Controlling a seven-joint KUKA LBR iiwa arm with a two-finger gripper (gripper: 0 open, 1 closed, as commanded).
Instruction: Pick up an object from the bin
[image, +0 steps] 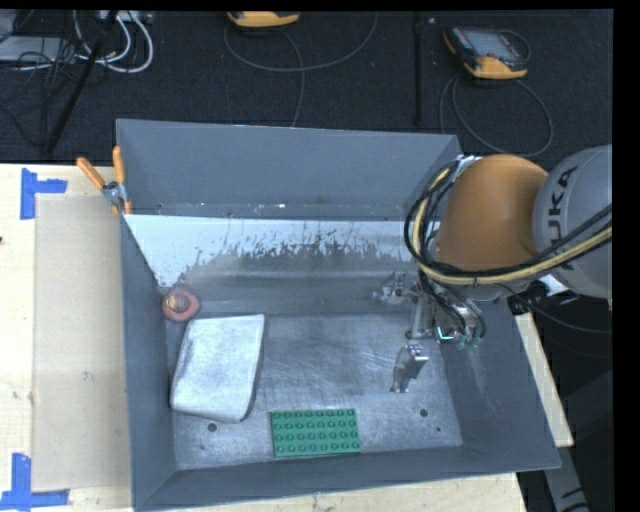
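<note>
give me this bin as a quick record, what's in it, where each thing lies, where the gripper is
bin: grey metal
white cloth: folded pad, left part of the floor
pink ring: small, far left, close by the cloth's far corner
green plate: studded, flat, front middle
gripper: right part of the bin, over bare floor, apart from all three things
status: all three things lie on the floor
</note>
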